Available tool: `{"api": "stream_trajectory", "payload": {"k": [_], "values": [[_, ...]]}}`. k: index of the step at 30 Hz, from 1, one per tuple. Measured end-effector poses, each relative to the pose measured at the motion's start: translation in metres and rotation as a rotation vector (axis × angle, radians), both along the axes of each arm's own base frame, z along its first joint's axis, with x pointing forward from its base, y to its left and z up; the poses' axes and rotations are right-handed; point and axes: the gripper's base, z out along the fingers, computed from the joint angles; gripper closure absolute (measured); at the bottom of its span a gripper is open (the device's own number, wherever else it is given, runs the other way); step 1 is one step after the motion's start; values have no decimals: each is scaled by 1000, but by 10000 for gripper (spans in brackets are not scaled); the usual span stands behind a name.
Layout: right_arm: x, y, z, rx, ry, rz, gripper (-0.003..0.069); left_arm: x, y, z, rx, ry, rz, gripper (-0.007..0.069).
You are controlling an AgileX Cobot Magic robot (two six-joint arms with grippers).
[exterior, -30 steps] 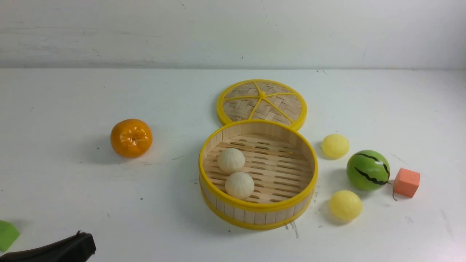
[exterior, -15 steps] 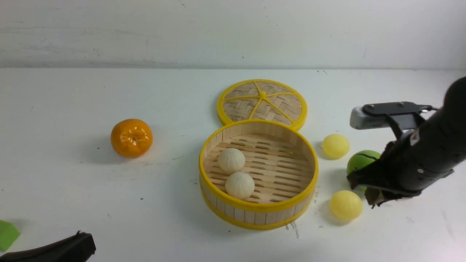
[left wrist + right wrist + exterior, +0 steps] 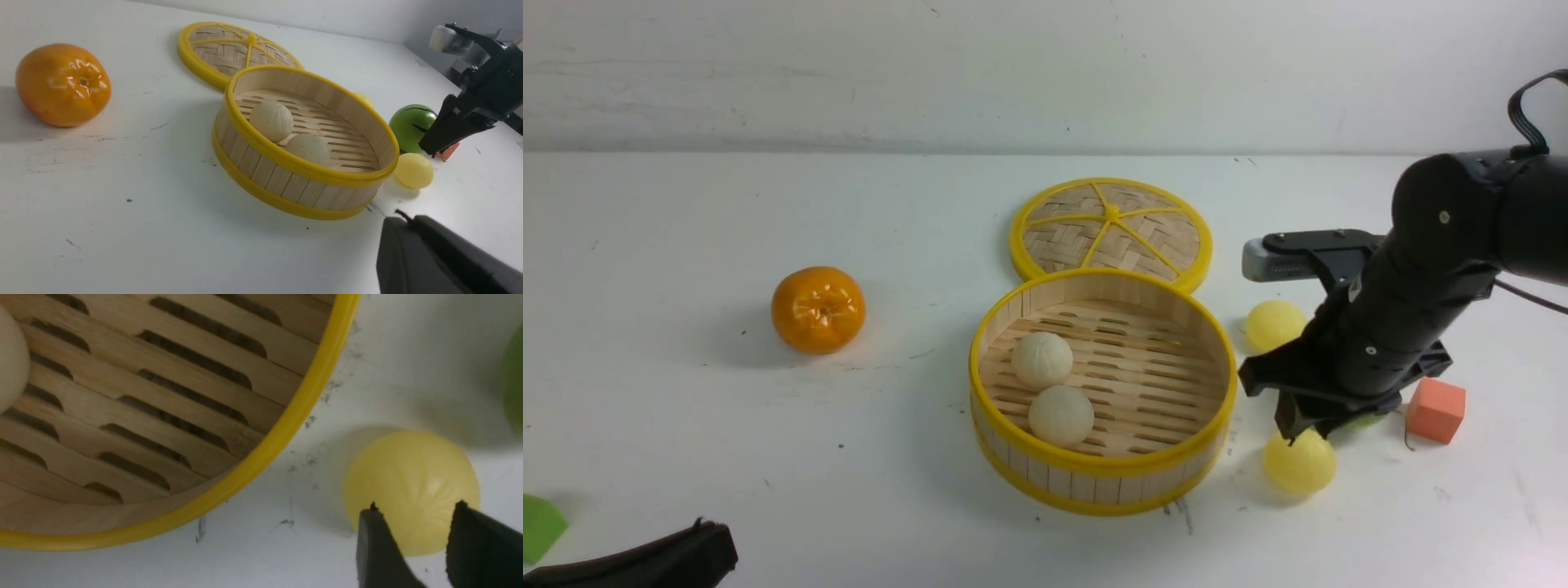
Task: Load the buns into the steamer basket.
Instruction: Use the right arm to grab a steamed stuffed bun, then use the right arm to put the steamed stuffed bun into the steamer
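White table [image 3: 686,425], 1 smooth pale-yellow bun [image 3: 1300,467] under right tool [image 3: 416,506], jaws slightly apart.

Right arm [image 3: 1445,245]: we see it reaching in from the right, elbow high, wrist angled steeply down.
Right gripper [image 3: 1298,425]: tips pointing down. Up close we catch two dark fingers [image 3: 376,547] with a narrow gap between them.
Left gripper [image 3: 698,543]: low in the near left corner, one dark mass, so we can't tell how its jaws stand.
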Motion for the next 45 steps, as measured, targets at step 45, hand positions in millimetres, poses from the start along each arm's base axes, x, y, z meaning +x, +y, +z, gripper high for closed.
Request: {"api": "stream_trajectory", "payload": {"k": [45], "values": [[14,-9,-31,-30,48,-30,666,0,0,0,-1,1,0,587]]}}
